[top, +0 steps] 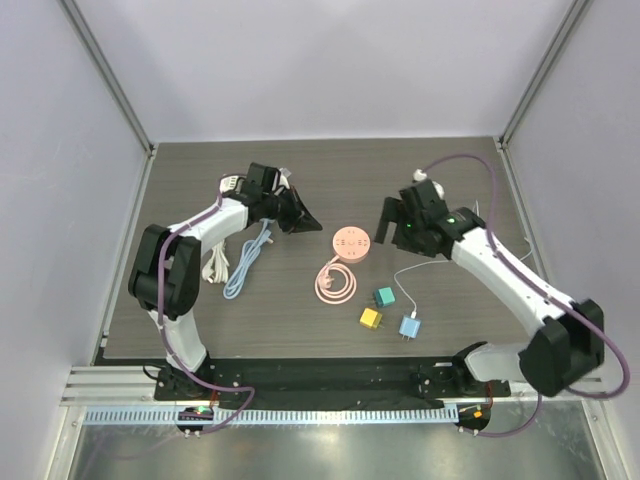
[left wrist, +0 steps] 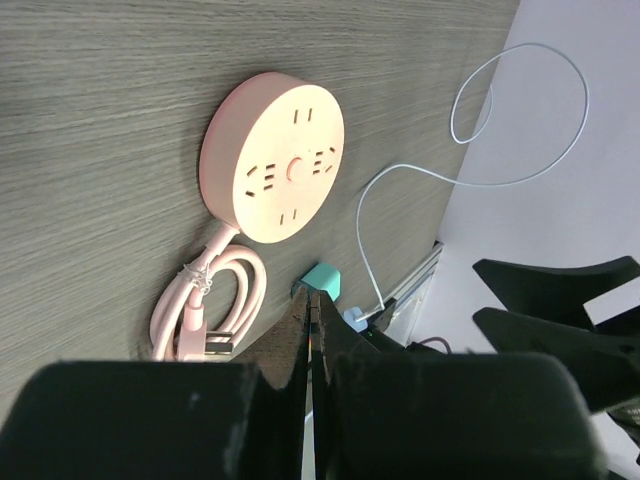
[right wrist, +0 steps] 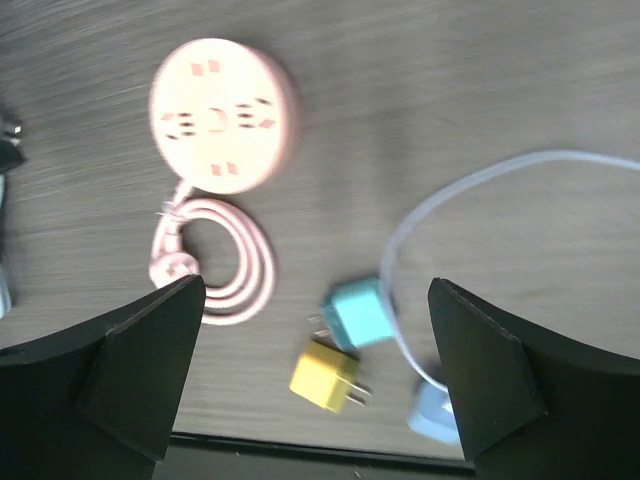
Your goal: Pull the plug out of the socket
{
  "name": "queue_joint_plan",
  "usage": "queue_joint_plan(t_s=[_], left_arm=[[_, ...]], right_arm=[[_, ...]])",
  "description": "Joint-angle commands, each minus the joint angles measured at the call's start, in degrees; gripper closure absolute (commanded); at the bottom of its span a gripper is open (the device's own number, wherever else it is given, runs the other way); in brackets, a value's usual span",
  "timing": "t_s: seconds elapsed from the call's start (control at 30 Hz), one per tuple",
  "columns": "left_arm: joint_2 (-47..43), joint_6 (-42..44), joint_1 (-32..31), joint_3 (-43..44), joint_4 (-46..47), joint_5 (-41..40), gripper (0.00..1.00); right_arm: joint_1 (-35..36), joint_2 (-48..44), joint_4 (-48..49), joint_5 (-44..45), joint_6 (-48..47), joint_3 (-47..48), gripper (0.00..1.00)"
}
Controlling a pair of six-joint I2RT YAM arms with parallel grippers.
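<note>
Your right end effector (right wrist: 315, 288) gapes wide and empty. The socket (right wrist: 222, 115) sits just left of it, face bare. The teal plug (right wrist: 360, 312) lies loose in front of it. Your left end effector (left wrist: 308, 300) is pinched closed.

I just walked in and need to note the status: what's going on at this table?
Two robot arms are working around a round pink socket in the middle of the table. No plug is in it: a teal plug, a yellow plug and a blue plug lie loose nearby. The right hand hovers open, holding nothing. The left hand is shut and empty.
</note>
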Motion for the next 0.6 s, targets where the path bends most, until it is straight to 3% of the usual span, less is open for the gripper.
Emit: queue_joint_plan(t_s=[0.0,0.17,0.27,0.37,0.53,0.57], left_arm=[[-2.8,-0.5,-0.1,-0.4,2.1,0.9,1.00],[-3.8,0.2,-0.1,-0.3,1.5,-0.2,1.00],[-5.0,0.3,0.0,-0.3,1.4,-0.5,1.00],[-5.4,0.0,0.0,-0.3,1.5,0.0,1.00],[-5.2,-2.2,0.0,-1.2,3.8,2.0,1.00],[-5.2,-2.6,0.0,-1.3,4.2,2.5,1.00]], right_arm=[[5.4,7.0,5.2,2.7,-0.8,4.3,0.00],[8.3,18.4,16.0,1.0,1.6,3.2,0.16],[8.5,20.4,25.9,-2.4,4.7,-1.9,0.27],[9.2,22.2,35.8,-3.8,6.0,-6.7,0.28],[10.7,25.2,40.2,-0.6,6.0,-7.8,0.29],[10.8,25.8,40.9,-0.3,6.2,-7.7,0.35]])
